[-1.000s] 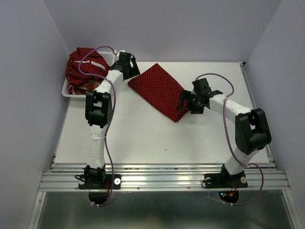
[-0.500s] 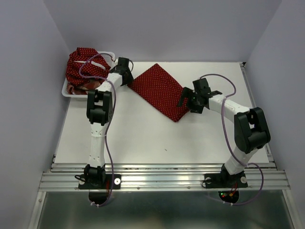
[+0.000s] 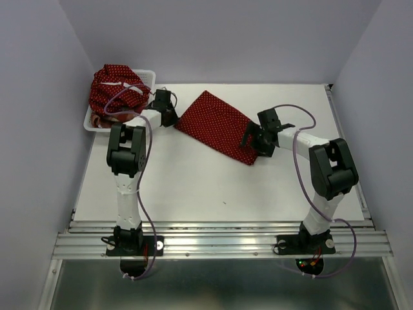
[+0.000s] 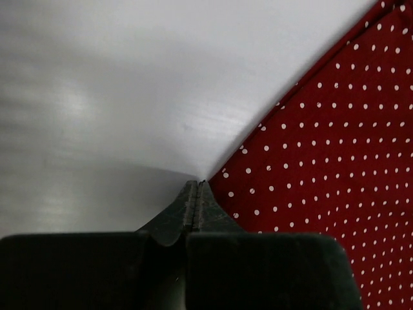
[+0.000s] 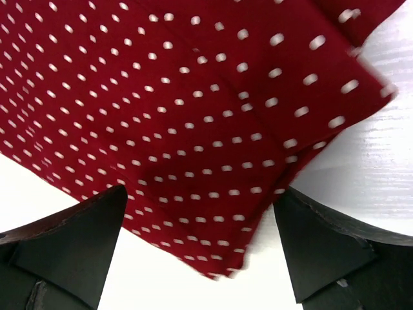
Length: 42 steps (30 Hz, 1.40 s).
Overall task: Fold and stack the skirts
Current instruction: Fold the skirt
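Note:
A folded dark red polka-dot skirt (image 3: 216, 126) lies flat at the middle of the table. My left gripper (image 3: 169, 116) is shut at the skirt's left corner. In the left wrist view the gripper (image 4: 197, 185) has its fingertips pressed together on the table, with the skirt's edge (image 4: 322, 168) just to their right and no cloth showing between them. My right gripper (image 3: 253, 145) stands open over the skirt's near right corner. In the right wrist view the skirt (image 5: 193, 97) lies between the spread fingers (image 5: 77, 239). A second polka-dot skirt (image 3: 115, 87) is heaped in the basket.
The white mesh basket (image 3: 90, 121) stands at the back left against the wall, with a strip of paler checked cloth (image 3: 103, 120) under the heap. Purple walls close in the left, back and right. A metal rail (image 3: 219, 242) runs along the near edge.
My left gripper has shut and moved down and toward the near side to the skirt's left corner. The skirt has shifted a little. My right gripper has moved down over the near corner and stays open.

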Tool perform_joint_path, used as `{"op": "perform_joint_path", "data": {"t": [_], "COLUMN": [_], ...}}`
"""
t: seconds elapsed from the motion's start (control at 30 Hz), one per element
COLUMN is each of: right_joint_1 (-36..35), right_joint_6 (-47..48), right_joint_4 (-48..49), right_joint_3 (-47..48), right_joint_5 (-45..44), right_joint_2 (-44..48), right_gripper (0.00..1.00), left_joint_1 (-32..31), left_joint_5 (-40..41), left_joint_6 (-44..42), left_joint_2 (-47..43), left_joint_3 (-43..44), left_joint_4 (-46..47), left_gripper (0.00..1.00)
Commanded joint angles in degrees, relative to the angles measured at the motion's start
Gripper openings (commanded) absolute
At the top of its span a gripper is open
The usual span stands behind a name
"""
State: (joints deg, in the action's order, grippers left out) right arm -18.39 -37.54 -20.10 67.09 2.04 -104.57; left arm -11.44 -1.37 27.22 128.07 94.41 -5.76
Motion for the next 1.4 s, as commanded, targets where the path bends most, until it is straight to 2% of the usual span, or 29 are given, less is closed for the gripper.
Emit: {"op": "perform_joint_path", "data": {"t": [0.0, 0.3, 0.4, 0.5, 0.67, 0.7, 0.77, 0.9, 0.97, 1.0, 1.03, 1.13, 1.17, 1.27, 1.37], "right_joint_1": [0.9, 6.0, 7.8, 8.5, 9.0, 9.6, 9.6, 10.1, 10.1, 10.1, 10.1, 10.1, 10.1, 10.1, 10.1], "right_joint_6": [-0.7, 2.5, 5.3, 9.0, 12.5, 12.5, 13.5, 15.1, 15.7, 15.7, 15.8, 16.8, 17.1, 17.9, 17.7], "right_joint_4": [1.8, -3.0, -3.3, -3.3, -3.4, -3.4, -3.3, -3.3, -3.2, -3.1, -3.0, -2.3, -2.1, -1.3, -0.6], "right_joint_3": [3.7, 3.3, 2.9, 2.9, 2.7, 2.6, 2.9, 3.4, 3.2, 2.9, 2.7, 1.5, 1.2, 0.4, 0.2], "right_joint_5": [-1.8, -7.3, -7.1, -7.0, -8.3, -8.1, -7.3, -6.6, -6.0, -5.6, -4.3, -1.2, 0.1, 3.5, 3.8], "right_joint_2": [-0.2, 0.8, 1.8, 2.5, 2.2, 1.9, 1.4, 1.1, 1.0, 1.0, 1.0, 0.9, 0.9, 0.6, 0.2], "right_gripper": [1.00, 1.00, 1.00, 1.00, 1.00, 1.00, 1.00, 1.00, 1.00, 1.00, 1.00, 1.00, 1.00, 0.99, 0.96], "left_joint_1": [-0.9, -4.1, -6.7, -9.1, -10.2, -10.2, -10.2, -10.2, -10.2, -10.3, -10.3, -10.1, -10.1, -10.2, -10.2], "left_joint_5": [-1.4, 0.3, 0.7, 4.4, 7.2, 7.2, 8.2, 9.4, 9.7, 9.6, 9.6, 10.2, 10.7, 11.3, 10.7], "left_joint_6": [2.4, 9.7, 11.5, 13.5, 15.0, 14.6, 14.4, 12.8, 12.0, 12.0, 12.0, 12.4, 12.2, 11.4, 9.8], "left_joint_2": [-7.6, -20.5, -23.2, -25.3, -30.7, -31.5, -32.9, -33.3, -33.1, -33.0, -33.0, -33.9, -34.4, -34.1, -32.8], "left_joint_3": [-9.8, -30.0, -33.1, -33.9, -35.4, -35.3, -34.4, -30.2, -29.3, -28.9, -28.8, -28.6, -28.2, -25.4, -22.3], "left_joint_4": [-1.8, -1.9, -4.4, -9.2, -15.3, -15.8, -17.3, -19.1, -19.1, -19.4, -19.5, -19.7, -19.8, -19.6, -17.5], "left_gripper": [0.00, 0.00, 0.00, 0.00, 0.00, 0.03, 0.18, 0.25, 0.33, 0.42, 0.43, 0.56, 0.65, 0.76, 0.96]}}
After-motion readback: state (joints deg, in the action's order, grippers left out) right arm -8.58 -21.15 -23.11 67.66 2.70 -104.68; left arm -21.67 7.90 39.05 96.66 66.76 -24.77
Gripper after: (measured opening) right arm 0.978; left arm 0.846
